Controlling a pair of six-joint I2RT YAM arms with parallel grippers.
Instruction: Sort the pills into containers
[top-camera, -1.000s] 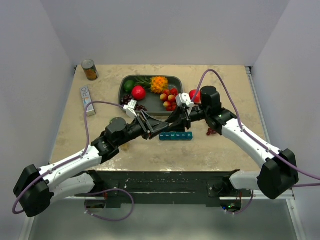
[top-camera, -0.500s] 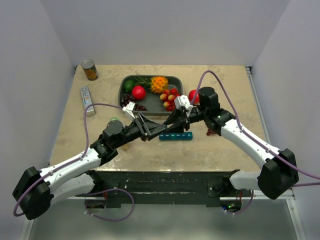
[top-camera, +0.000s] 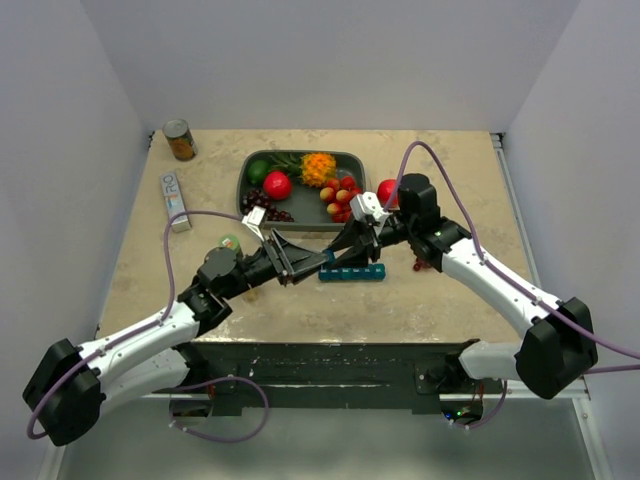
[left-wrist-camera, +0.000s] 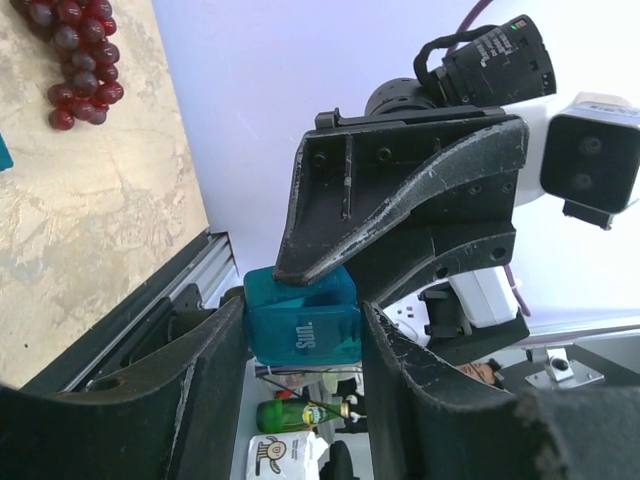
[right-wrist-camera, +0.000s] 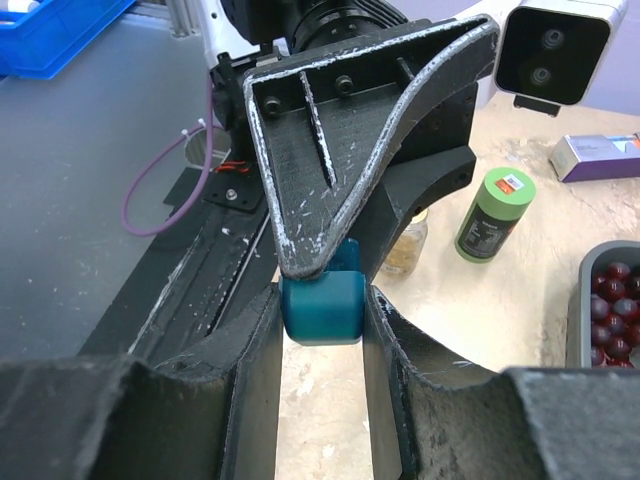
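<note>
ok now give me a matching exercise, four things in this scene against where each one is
Things
1. tin can
2. strip of teal containers
3. single teal container marked Sun.
4. green bottle

Places
A. held between the left gripper and the right gripper
B. back left corner of the table
C. on the table beside the left arm, left of the grippers
D. on the table just in front of the grey tray

Pairs: 1-B, 2-D, 3-A, 4-C

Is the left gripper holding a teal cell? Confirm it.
Yes, the teal cell sits pinched between the left gripper's fingers in its wrist view.
</note>
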